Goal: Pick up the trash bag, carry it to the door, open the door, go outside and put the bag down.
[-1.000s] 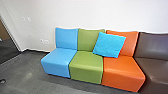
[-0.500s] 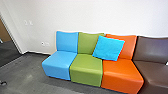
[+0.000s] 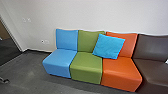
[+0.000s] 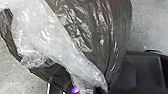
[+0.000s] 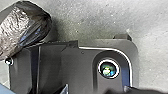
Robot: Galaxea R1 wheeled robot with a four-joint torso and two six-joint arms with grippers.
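Dark, glossy plastic trash bag [image 4: 117, 32] close by the robot, indoors before a multicoloured sofa.
The bag's film and a sheet of crumpled, translucent plastic [image 4: 50, 32] narrow together to a gathered end in the left wrist view; whether the left gripper is open or closed, I cannot tell, nor can I for the right gripper. In the right wrist view, the bag lies alongside the robot's dark plate [image 5: 62, 57]. In the head view, the smooth blue seat [image 3: 60, 61] stands at 11 o'clock, the green seat [image 3: 86, 66] at 12, the orange seat [image 3: 122, 72] at 1 and the dark brown seat [image 3: 153, 70] at 2. A bright turquoise square cushion [image 3: 108, 46] leans across green and orange.
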